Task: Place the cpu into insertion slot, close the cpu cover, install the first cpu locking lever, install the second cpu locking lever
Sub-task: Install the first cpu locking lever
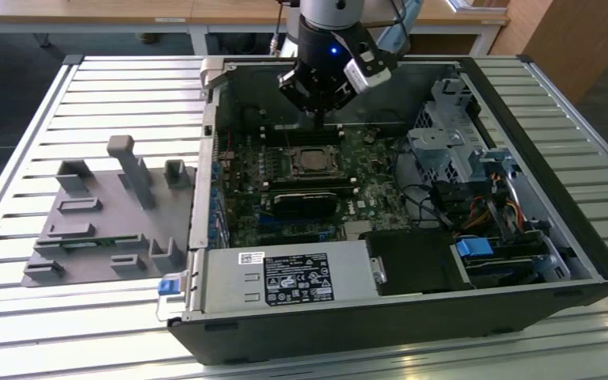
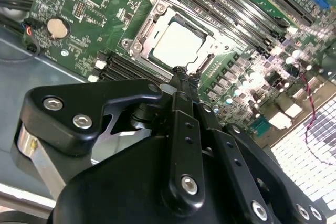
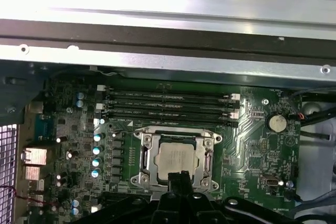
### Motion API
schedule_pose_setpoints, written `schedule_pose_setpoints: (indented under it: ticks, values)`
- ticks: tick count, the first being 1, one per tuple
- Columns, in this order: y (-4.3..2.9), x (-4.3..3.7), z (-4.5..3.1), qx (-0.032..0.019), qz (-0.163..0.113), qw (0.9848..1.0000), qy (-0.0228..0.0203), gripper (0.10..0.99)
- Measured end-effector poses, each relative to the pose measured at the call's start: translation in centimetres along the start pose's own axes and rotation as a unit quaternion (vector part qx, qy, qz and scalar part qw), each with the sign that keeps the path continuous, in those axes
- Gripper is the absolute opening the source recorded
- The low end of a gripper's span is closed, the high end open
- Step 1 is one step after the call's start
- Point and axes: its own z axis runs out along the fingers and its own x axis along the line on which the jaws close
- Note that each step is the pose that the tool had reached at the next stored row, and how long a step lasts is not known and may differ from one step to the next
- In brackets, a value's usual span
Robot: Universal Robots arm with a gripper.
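The cpu (image 3: 176, 157) lies flat in the insertion slot, silver top up, and hides the slot's contacts. It also shows in the second wrist view (image 2: 178, 43) and the exterior view (image 1: 309, 161). The cpu cover (image 3: 145, 158) is down as a metal frame around the chip, seen too in the second wrist view (image 2: 143, 31). I cannot make out how the locking levers stand. My gripper (image 2: 181, 74) is shut on nothing, its tip above the socket's edge and apart from it. The tip also shows in the first wrist view (image 3: 181, 176) and the exterior view (image 1: 320, 120).
The open computer case (image 1: 211, 119) lies on a slatted table. Black memory slots (image 3: 168, 106) run beside the socket. A power supply (image 1: 288, 279), a drive cage (image 1: 446, 146) and cables (image 1: 484, 214) fill the case's near and right parts. A grey fixture (image 1: 104, 214) sits at the exterior view's left.
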Motion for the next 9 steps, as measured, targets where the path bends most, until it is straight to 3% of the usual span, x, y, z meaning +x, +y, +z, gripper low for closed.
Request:
schedule_pose_setpoints:
  ticks: [9]
  values:
    - [0.01,0.19,0.0,0.0,-0.002,1.0,0.0,0.106]
